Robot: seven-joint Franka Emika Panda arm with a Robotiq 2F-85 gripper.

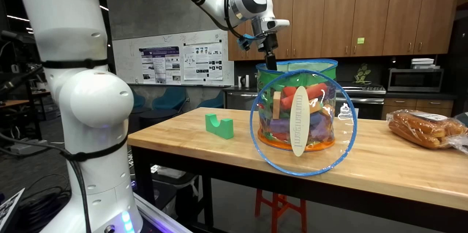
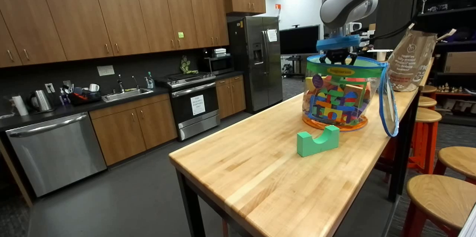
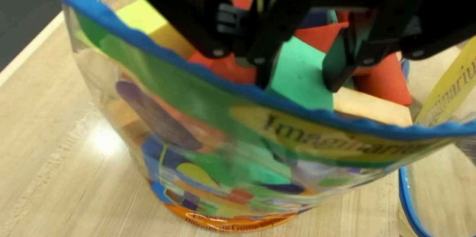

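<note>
the gripper (image 3: 298, 80) points down into the mouth of a clear bag (image 3: 215, 106), near the blue rim above a printed label (image 3: 329, 137). in the wrist view the jaws stand partway apart with a green block (image 3: 302, 66) between them; i cannot tell whether both sides press on it. that block sits inside the bag among many others. beside the jaws, to the right in the wrist view, are a red block (image 3: 388, 77) and a tan block (image 3: 372, 106); to the left, farther off, is a yellow block (image 3: 143, 17). below the jaws, the bag stands upright on a wooden table (image 2: 260, 170), its lid (image 1: 299, 121) hanging open down the side in both exterior views. lower than the jaws and outside the bag, a green arch (image 2: 318, 147) rests on the table. well apart from the jaws, packed bread (image 1: 426, 127) lies on the table in an exterior view, and a paper bag (image 2: 411, 60) stands beyond the clear bag in an exterior view.
</note>
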